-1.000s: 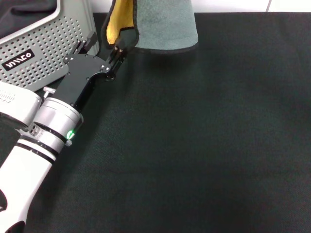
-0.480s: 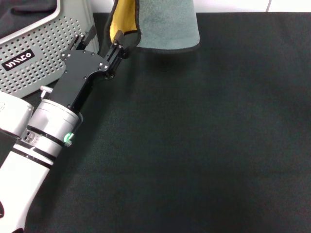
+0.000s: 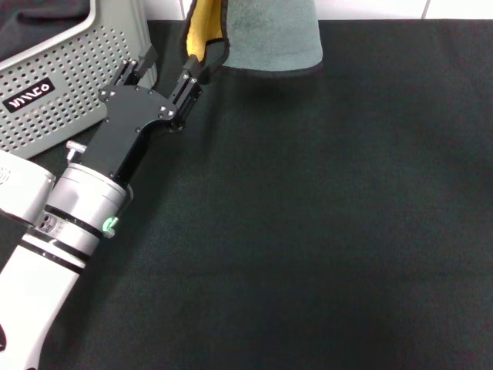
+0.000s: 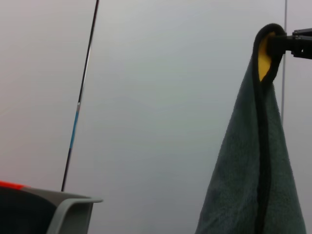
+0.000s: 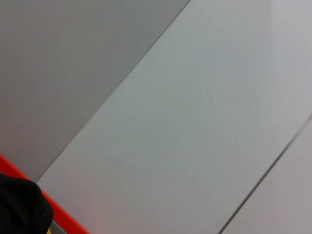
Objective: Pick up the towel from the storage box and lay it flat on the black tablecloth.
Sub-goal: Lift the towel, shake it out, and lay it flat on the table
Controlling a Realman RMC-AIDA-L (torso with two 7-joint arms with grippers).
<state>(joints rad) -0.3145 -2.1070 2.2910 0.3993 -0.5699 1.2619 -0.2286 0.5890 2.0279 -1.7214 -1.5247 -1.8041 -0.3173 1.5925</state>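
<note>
The towel (image 3: 269, 35) hangs over the far edge of the black tablecloth (image 3: 308, 231), grey face toward me, with a yellow fold (image 3: 202, 31) along its left side. In the left wrist view the towel (image 4: 243, 185) dangles from its top corner, where my right gripper (image 4: 282, 44) is shut on it. My left gripper (image 3: 168, 69) is open just below the yellow fold. One of its fingers (image 3: 191, 77) is at the towel's black border. The storage box (image 3: 54, 85) stands at the far left.
Dark cloth lies inside the box (image 3: 38, 19). The box's rounded rim (image 4: 73, 204) shows in the left wrist view. A pale wall lies behind the table. Bare tablecloth spreads to the right and toward me.
My left gripper has moved slightly up, toward me and slightly right, still open. The hanging towel has risen and shifted a little to the right.
</note>
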